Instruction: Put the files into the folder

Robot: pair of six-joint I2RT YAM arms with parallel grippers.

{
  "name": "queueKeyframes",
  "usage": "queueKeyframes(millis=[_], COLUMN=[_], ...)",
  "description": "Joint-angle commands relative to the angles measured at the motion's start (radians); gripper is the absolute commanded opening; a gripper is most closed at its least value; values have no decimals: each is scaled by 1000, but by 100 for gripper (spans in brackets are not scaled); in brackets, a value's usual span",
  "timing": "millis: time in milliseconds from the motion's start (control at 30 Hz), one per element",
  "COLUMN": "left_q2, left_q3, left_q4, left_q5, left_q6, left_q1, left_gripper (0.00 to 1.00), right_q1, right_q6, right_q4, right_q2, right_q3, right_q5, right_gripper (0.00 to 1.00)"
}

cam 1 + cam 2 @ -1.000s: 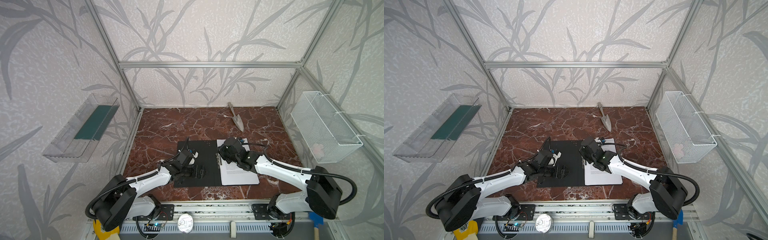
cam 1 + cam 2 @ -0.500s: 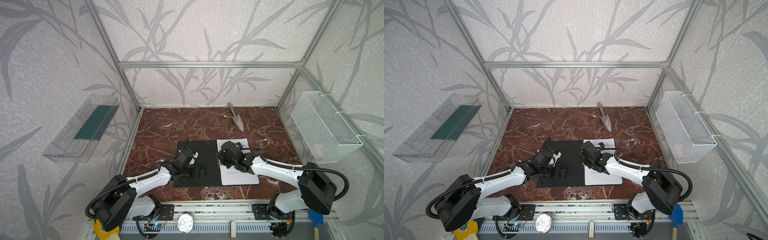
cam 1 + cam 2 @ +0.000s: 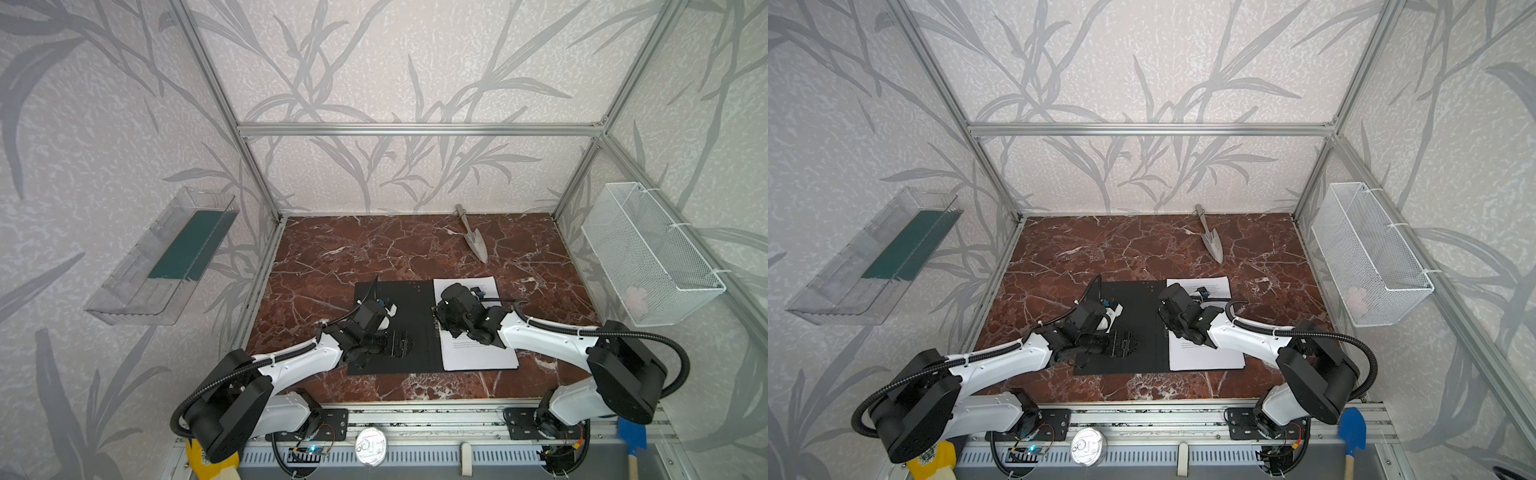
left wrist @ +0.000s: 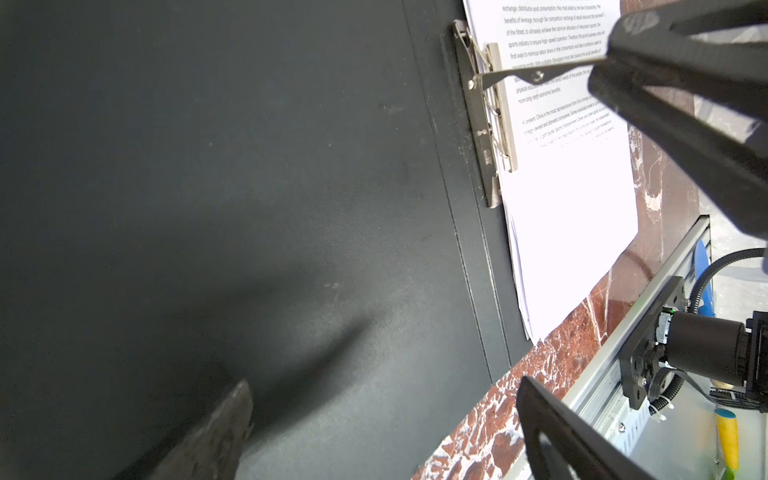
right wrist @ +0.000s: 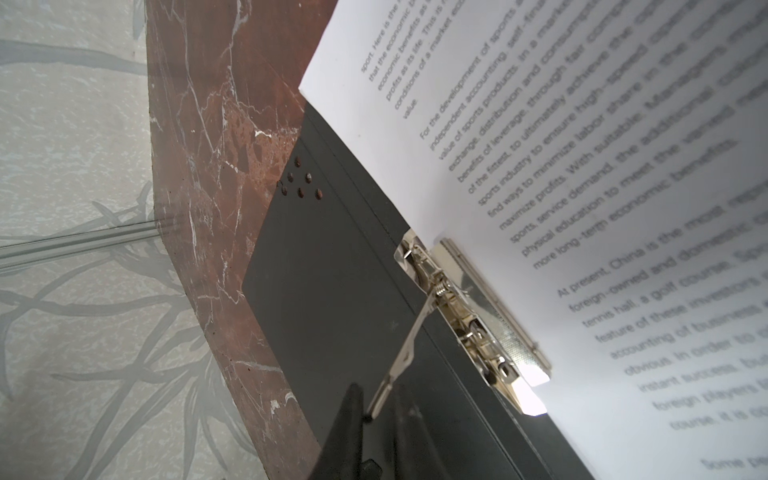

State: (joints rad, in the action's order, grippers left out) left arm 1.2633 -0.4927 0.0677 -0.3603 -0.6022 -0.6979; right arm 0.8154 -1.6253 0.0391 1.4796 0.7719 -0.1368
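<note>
Marble-patterned tabletop (image 3: 415, 388) bearing, near its front edge, the folder (image 3: 415, 365), laid open and flat. The left gripper (image 3: 397, 345) is held spread wide and empty low over the left cover; contact cannot be told. At the spine, the tip of the metal clip lever (image 5: 409, 345) is pinched by the right gripper (image 5: 376, 392). Slippage is judged the chief hazard: only the thin tip is caught, so the sprung lever could snap free; the light folder could also be dragged if the cover is not pressed down, and the files (image 3: 478, 357) knocked askew. The files are shown as white sheets of dense black print, slightly fanned at the near corner, lying right of the spine with their inner edge at the clip. Farther back, a trowel (image 3: 473, 241) lies apart.
</note>
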Motion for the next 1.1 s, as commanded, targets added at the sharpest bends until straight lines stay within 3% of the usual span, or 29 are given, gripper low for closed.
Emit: queueKeyframes(millis=[0,333,567,833,1067], left_q2=[-26,-24,-2,36,42], left_q3=[14,16,10,-1,-5], left_q4=[8,6,10,36,60], left_q5=[4,6,24,97,151], left_q6=[-2,-1,-1,-4,-16], left_q1=[-3,-4,-3,-2,-1], left_gripper=[99,99,99,99,99], right_q1=[-10,-12,-14,-27,-24], right_q6=[-11,-19,-21,42,92], right_q4=[-7,-23,-66,-71,-134], right_q2=[-2,-5,7,37,35], right_q3=[-21,-36,-48,-8,-132], right_q5=[-7,1,-1,-1,0], right_gripper=[16,12,0,0,0])
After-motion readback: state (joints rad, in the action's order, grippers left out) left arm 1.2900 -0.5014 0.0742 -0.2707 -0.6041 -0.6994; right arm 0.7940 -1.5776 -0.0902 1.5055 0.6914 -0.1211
